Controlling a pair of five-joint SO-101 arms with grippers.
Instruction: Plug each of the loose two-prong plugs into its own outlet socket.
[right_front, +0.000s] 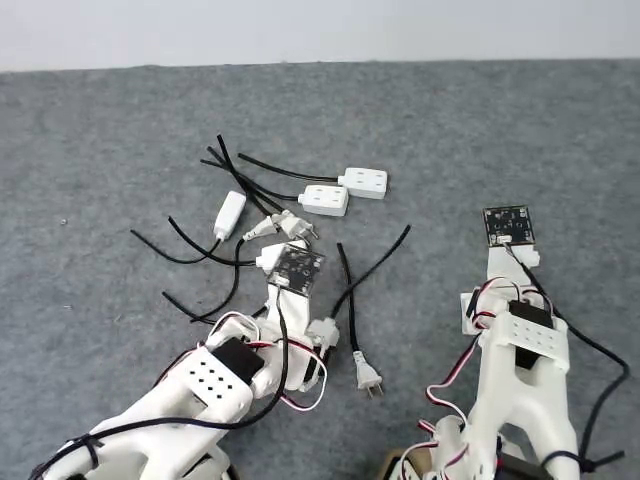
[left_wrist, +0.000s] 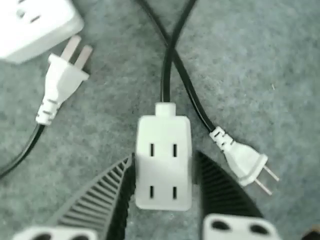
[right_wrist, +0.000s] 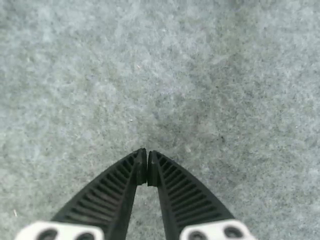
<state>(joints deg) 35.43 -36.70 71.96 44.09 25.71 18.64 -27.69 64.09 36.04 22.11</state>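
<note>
Bright, even, diffuse light; faint soft shadows.

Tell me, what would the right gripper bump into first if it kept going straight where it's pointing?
Probably just the grey carpet. The right gripper is shut and aims low over it, with nothing else ahead as far as its wrist view shows.

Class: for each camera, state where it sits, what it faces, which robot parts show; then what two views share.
High view: fixed above, looking down on the grey table; left arm among the cords, right arm apart.
Left wrist view: on the left wrist, facing down; left claw grips an outlet socket, loose plugs beside.
Right wrist view: on the right wrist, facing down at the table; right claw shut.
Shared: high and left wrist views both show the plugs.
</note>
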